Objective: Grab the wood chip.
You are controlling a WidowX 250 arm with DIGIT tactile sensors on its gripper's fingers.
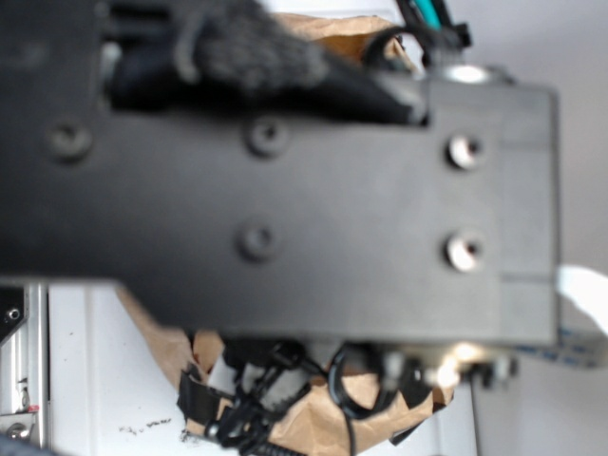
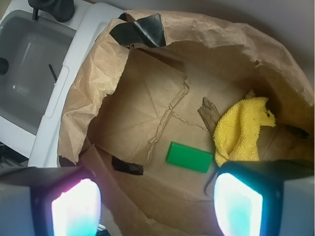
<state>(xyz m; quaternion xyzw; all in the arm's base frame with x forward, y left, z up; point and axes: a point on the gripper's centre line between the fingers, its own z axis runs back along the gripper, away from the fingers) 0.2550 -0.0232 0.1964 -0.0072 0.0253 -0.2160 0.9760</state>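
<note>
In the wrist view I look down into an open brown paper bag (image 2: 147, 98). The wood chip (image 2: 209, 113), a small dark brown sliver, lies on the bag's floor, its right side tucked against the fuzzy yellow towel (image 2: 242, 129). A flat green block (image 2: 189, 157) lies below and left of the chip. My gripper (image 2: 156, 206) hangs above the bag's near edge, open, with nothing between its two glowing fingertips (image 2: 76, 209). It is well short of the chip. In the exterior view the arm's black body (image 1: 285, 190) fills the frame and hides the chip.
A grey sink basin (image 2: 29, 69) with a white rim lies left of the bag. Black tape patches (image 2: 140, 30) mark the bag's top edge and another sits on its floor (image 2: 127, 166). The crumpled bag walls rise all round the objects.
</note>
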